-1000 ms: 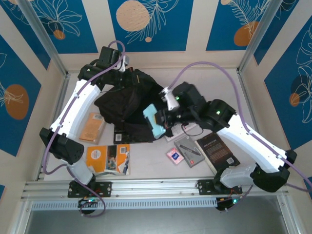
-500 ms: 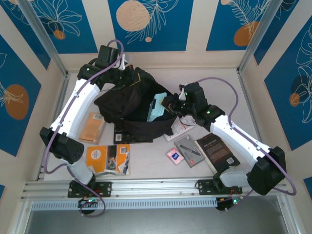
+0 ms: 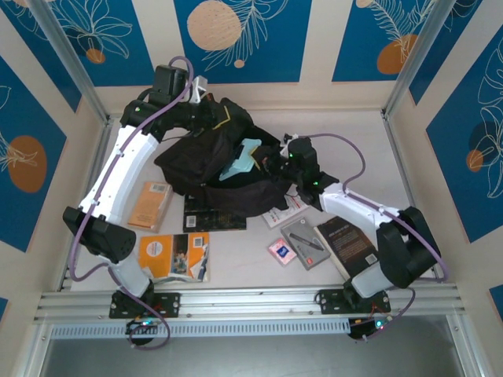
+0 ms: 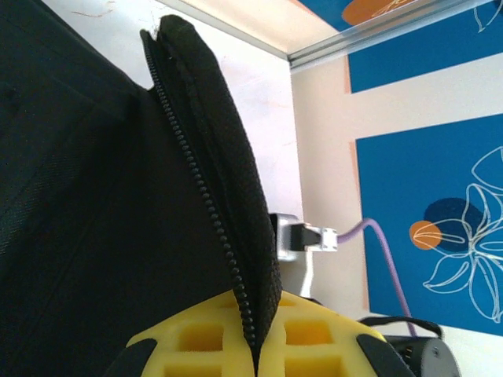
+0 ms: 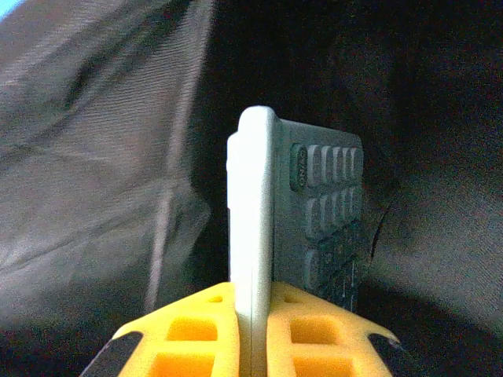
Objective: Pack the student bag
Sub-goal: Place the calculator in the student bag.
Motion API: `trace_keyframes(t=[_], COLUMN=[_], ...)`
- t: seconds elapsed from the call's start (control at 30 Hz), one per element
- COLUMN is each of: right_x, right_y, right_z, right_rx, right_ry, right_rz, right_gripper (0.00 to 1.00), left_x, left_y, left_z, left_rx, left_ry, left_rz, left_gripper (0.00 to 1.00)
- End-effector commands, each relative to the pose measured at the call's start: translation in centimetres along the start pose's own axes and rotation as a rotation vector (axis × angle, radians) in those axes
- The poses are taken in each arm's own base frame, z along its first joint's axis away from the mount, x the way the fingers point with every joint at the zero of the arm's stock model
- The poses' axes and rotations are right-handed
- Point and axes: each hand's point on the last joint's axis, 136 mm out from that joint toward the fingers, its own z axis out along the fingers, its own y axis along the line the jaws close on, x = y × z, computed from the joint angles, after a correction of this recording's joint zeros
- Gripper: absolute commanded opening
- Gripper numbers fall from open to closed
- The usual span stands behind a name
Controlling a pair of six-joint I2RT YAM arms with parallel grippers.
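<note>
You have the student bag (image 3: 192, 157) slumped at the far left-centre of the table (image 3: 236, 263), with its mouth facing the right arm; your left gripper (image 4: 255, 349) is clamped on the bag's zipper edge (image 4: 212, 212), with that flap raised; your right gripper (image 5: 251, 334) is closed on 1 pale blue calculator (image 5: 318, 212), gripped edge-on in the bag's mouth, dark fabric all around it; an orange booklet (image 3: 149, 206) lies just left of the bag; a dark book (image 3: 350, 243) lies beside the right arm.

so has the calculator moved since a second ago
yes, the calculator went up and left in the top view, farther from the dark book, into the student bag
</note>
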Motion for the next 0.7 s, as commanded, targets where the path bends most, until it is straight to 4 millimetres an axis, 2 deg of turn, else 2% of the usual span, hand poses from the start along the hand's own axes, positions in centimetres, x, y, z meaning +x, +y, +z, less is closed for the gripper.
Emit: trace_keyframes(t=[0.0, 0.2, 0.3, 0.43, 0.5, 0.57, 0.63, 0.67], right_x=[-0.3, 0.0, 0.6, 1.2, 1.3, 1.3, 1.5, 1.5], right_y=[2.9, 2.9, 3.9, 2.9, 1.9, 1.2, 1.2, 1.4], right_z=[1.3, 5.1, 7.2, 9.5, 10.1, 10.3, 9.9, 9.5], right_rx=[-0.072, -0.071, -0.101, -0.073, -0.048, -0.03, -0.015, -0.003], right_ry=[-0.002, 0.022, 0.04, 0.048, 0.046, 0.056, 0.069, 0.076], right_rz=[0.003, 0.019, 0.013, 0.019, 0.02, 0.0, -0.04, -0.064], right_gripper=[0.0, 0.0, 0.0, 0.0, 0.12, 0.37, 0.55, 0.61], left_x=[-2.0, -1.4, -0.8, -1.0, -1.1, -1.2, -1.3, -1.4], left_y=[-4.9, -6.2, -6.3, -6.0, -5.6, -5.0, -4.6, -4.2], left_z=[-2.1, -1.1, -0.4, 0.1, 0.3, 0.5, 0.6, 0.6], left_rx=[0.175, 0.23, 0.239, 0.23, 0.215, 0.196, 0.182, 0.17], left_ry=[-0.065, -0.027, 0.0, 0.001, 0.004, 0.008, 0.007, 0.005], left_rz=[0.058, 0.063, 0.069, 0.09, 0.098, 0.102, 0.102, 0.102], left_gripper=[0.0, 0.0, 0.0, 0.0, 0.0, 0.0, 0.0, 0.0])
